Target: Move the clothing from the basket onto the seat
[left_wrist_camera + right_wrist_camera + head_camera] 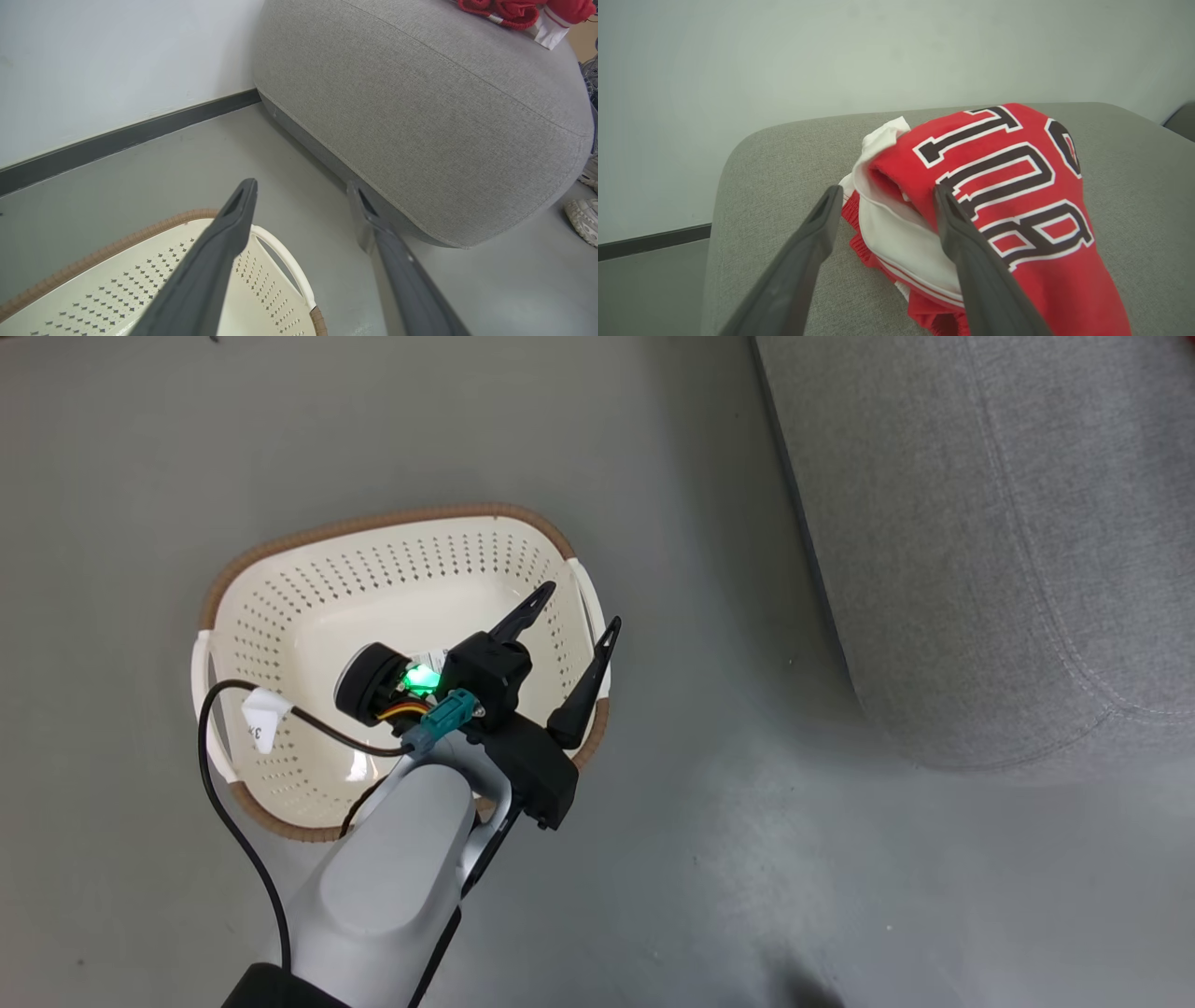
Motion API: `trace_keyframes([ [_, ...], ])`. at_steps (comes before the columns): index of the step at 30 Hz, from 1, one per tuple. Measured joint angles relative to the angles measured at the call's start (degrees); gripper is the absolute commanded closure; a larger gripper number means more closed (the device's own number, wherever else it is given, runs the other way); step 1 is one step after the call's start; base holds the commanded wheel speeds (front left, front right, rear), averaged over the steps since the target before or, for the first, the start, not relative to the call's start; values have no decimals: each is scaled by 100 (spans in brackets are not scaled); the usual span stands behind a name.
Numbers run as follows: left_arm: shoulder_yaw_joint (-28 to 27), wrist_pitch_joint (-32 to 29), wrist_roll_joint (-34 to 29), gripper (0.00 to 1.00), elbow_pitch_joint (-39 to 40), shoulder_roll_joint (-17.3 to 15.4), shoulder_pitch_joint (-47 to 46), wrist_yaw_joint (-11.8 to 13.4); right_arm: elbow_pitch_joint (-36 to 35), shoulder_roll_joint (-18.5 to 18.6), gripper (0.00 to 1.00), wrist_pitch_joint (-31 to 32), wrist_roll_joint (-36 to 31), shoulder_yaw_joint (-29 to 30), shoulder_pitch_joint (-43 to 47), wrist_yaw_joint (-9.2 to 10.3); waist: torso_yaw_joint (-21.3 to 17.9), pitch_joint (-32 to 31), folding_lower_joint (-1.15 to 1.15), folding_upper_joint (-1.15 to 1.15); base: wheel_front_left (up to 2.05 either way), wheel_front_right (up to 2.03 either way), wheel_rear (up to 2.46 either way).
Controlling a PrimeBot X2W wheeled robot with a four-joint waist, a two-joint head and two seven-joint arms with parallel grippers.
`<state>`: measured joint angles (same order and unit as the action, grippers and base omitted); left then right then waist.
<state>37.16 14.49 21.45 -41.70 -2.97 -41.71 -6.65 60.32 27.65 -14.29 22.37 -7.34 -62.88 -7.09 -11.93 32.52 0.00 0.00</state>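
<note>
A: What is shown, largest thing first?

B: A grey floor (709,859) is spread across the head view. A large grey seat (1008,541) with a seam line is set on it at the right. A cream perforated basket (308,616) with a brown rim is placed on the floor near the seat, not touching it.

A: Where is the clothing found?

B: The clothing (1008,186) is heaped on top of the seat. Red fabric with dark, white-edged lettering is laid over white panels and striped red trim. In the left wrist view it is glimpsed at the seat's far end, well apart from the basket.

A: How are the tools held?

B: The left tool (580,606) is held over the basket's seat-side edge, fingers spread wide, nothing between them. The right tool (887,190) is pointed toward the clothing with its fingers parted. Whether the fabric is touched cannot be told.
</note>
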Motion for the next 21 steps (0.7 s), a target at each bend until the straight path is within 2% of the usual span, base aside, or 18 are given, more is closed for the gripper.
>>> trace_keyframes([
  [13,-346,0,279,0,-137,40,351,19,-938,-414,0,0,-5,-371,1023,-4,188,-829,0,0,0,0,0],
  [21,-659,0,380,0,-180,64,617,227,-1426,-525,0,0,119,-586,1718,-4,438,-1333,-1,0,0,0,0],
])
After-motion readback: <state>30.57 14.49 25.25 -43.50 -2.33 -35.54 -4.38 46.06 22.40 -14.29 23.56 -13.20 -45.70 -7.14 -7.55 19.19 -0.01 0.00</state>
